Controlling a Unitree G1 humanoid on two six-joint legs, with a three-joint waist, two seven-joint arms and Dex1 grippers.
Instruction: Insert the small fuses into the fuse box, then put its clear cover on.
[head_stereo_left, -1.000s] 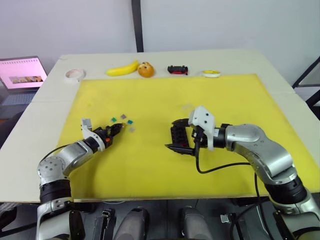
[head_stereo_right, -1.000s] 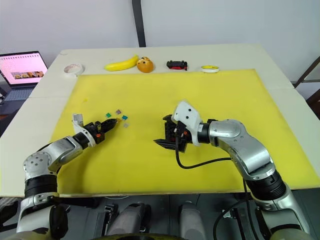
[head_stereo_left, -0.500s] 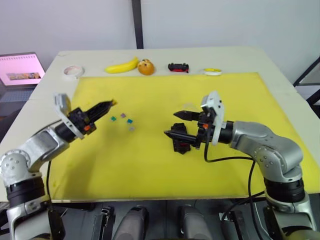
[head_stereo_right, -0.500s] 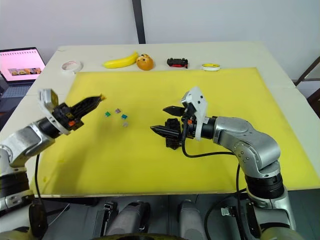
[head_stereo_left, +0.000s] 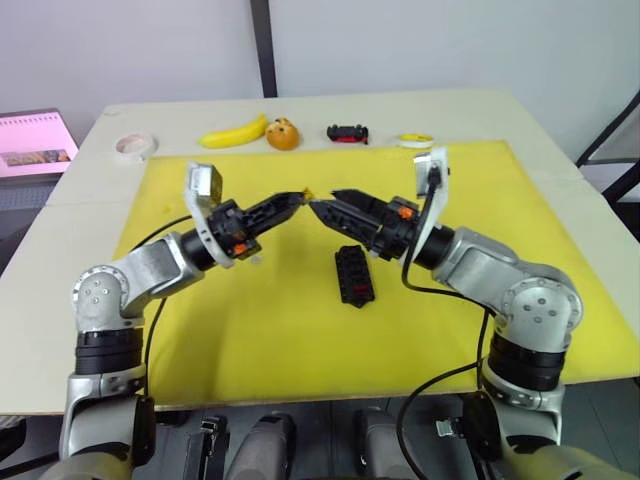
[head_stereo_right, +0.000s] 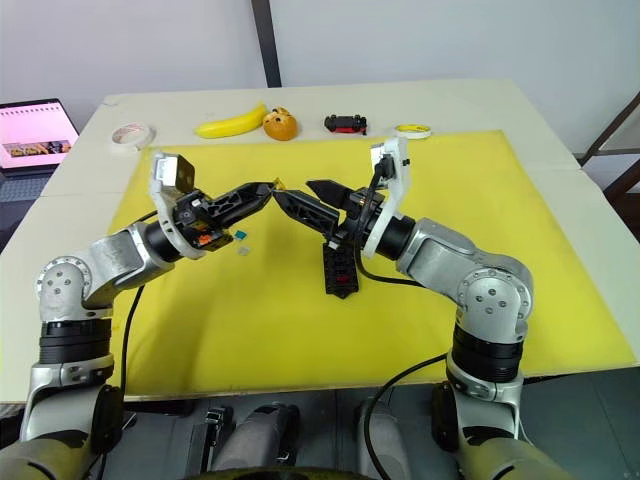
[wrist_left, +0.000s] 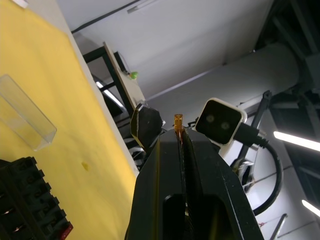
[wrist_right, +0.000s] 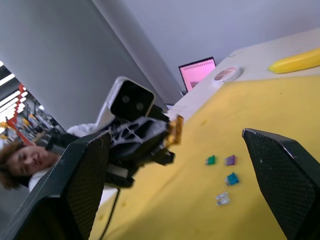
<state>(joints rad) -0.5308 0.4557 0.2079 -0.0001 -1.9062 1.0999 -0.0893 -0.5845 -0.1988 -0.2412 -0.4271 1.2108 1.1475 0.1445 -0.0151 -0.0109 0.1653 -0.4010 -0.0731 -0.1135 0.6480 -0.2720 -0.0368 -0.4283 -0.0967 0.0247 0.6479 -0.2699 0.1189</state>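
My left gripper (head_stereo_left: 300, 196) is raised above the yellow mat (head_stereo_left: 500, 200), shut on a small orange fuse (head_stereo_left: 307, 191) at its tips (wrist_left: 181, 136). My right gripper (head_stereo_left: 325, 201) faces it with its jaws wide apart and empty, and the orange fuse (wrist_right: 175, 131) lies between its fingertips' lines. The black fuse box (head_stereo_left: 354, 275) lies flat on the mat below both grippers. Green (wrist_right: 211, 160), purple (wrist_right: 230, 160), teal (wrist_right: 231, 178) and grey (wrist_right: 222, 199) fuses lie loose on the mat. The clear cover (wrist_left: 25, 119) rests on the mat beside the fuse box (wrist_left: 30, 210).
Along the table's far edge sit a white tape roll (head_stereo_left: 130, 147), a banana (head_stereo_left: 238, 134), an orange (head_stereo_left: 284, 134), a toy car (head_stereo_left: 347, 132) and a yellow tape roll (head_stereo_left: 416, 140). A laptop (head_stereo_left: 30, 155) stands at the far left. A person (wrist_right: 20, 160) is off to the side.
Both arms rose from the mat and came together. The left gripper lifted the orange fuse toward the centre; the right gripper left the fuse box and swung to face it.
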